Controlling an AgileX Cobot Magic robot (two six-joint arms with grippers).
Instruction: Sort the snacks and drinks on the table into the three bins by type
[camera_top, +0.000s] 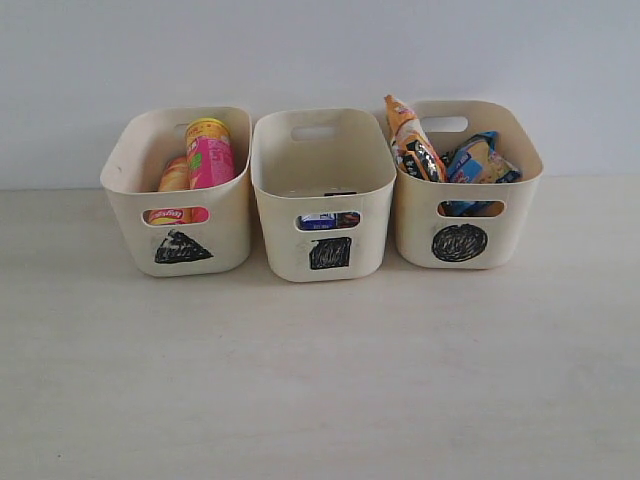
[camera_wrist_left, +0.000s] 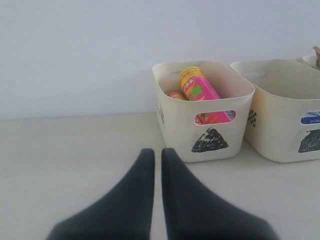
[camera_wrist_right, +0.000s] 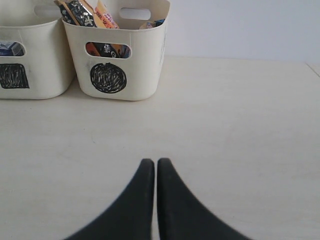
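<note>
The pink tube and the yellow tube stand together in the triangle bin. In the square bin the blue-white carton and a darker carton show only through the handle slot. The orange-black packet and the blue-white packet fill the circle bin, and the orange one leans up past the rim. No snack or drink lies loose on the bench in any view, so the sorting looks finished by type.

What is left, by my reading, is a check: see that the leaning packet sits securely, and keep both arms low and well back from the tubs so nothing gets nudged.

The left gripper points toward the triangle bin, jaws closed on nothing. The right gripper faces the circle bin, jaws likewise pressed together and empty
</note>
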